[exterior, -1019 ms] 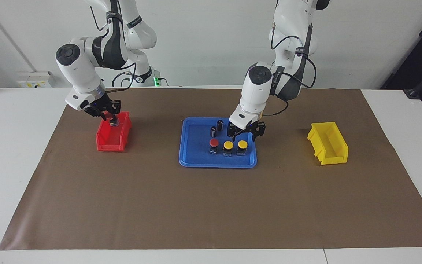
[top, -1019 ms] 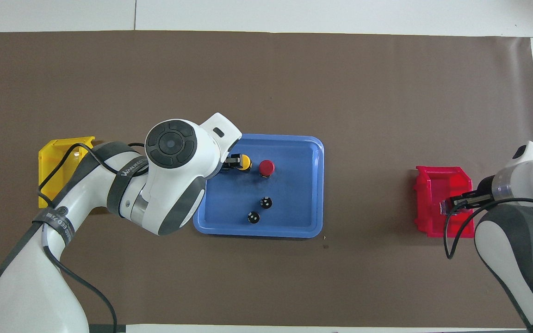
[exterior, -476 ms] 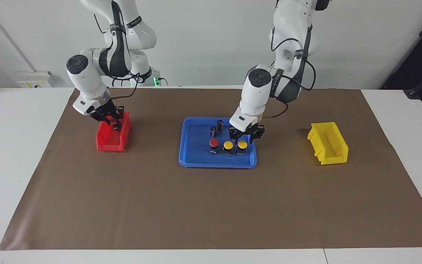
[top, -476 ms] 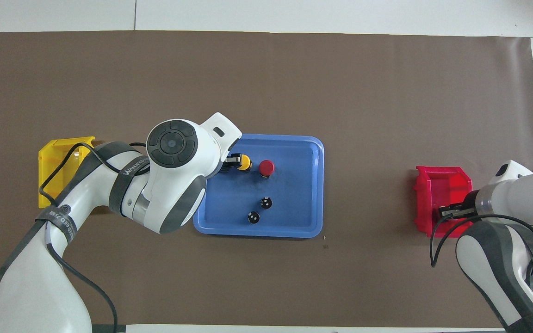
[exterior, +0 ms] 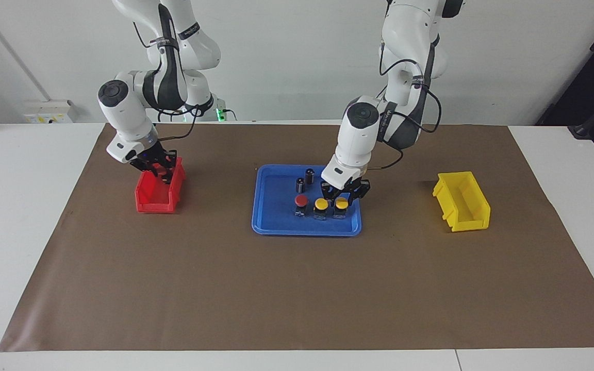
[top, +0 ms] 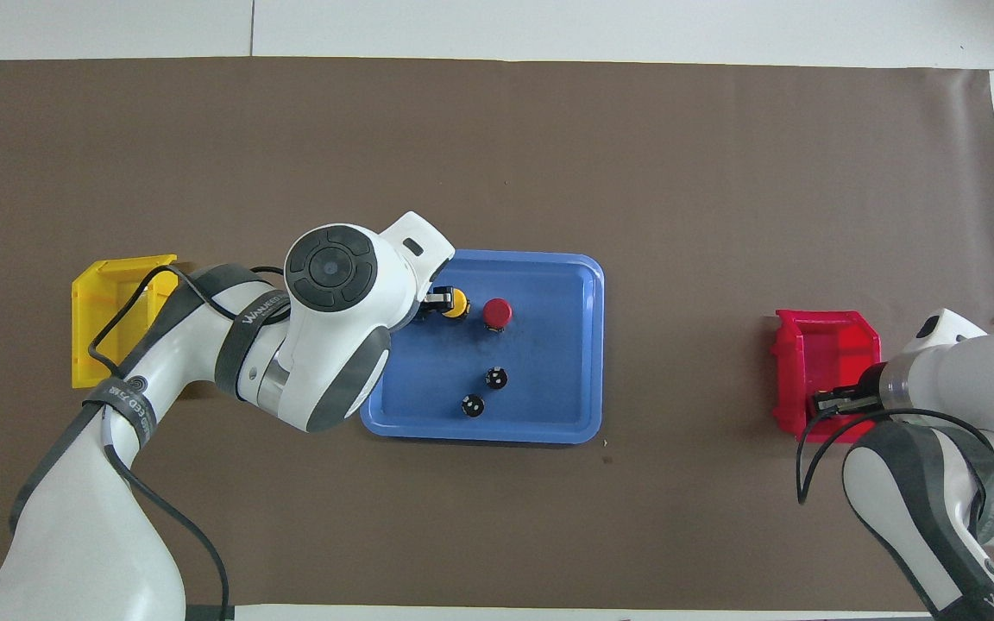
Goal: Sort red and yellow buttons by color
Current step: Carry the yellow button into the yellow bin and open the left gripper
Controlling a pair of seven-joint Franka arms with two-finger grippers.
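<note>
Blue plastic frames the action: on the blue tray [exterior: 276, 226] at the middle of the brown mat [exterior: 297, 288], our left gripper [exterior: 342, 197] has sunk lower over the past second and now straddles the yellow button [exterior: 342, 204] nearest the left arm's end, fingers spread to either side of its cap; we cannot tell whether they touch it. In the overhead view our own wrist hides that button, and only one fingertip [top: 437, 299] shows, beside the second yellow button [top: 456, 303].

At the right arm's end of the table, our right gripper [exterior: 160, 172] has sunk lower since a second ago, into the red bin [exterior: 155, 201]. Its fingers are partly apart, most likely with something held between them.

We count three buttons in view: two yellow ones and one red button [exterior: 301, 201], set in a row along the part of the tray farther from the robots, the red one toward the right arm's end. Two dark cylinders [top: 484, 391] stand in the tray nearer to the robots. A fourth button is not visible to us; the red bin's floor is partly hidden by the gripper. One yellow bin [exterior: 462, 201] sits at the left arm's end of the mat.
</note>
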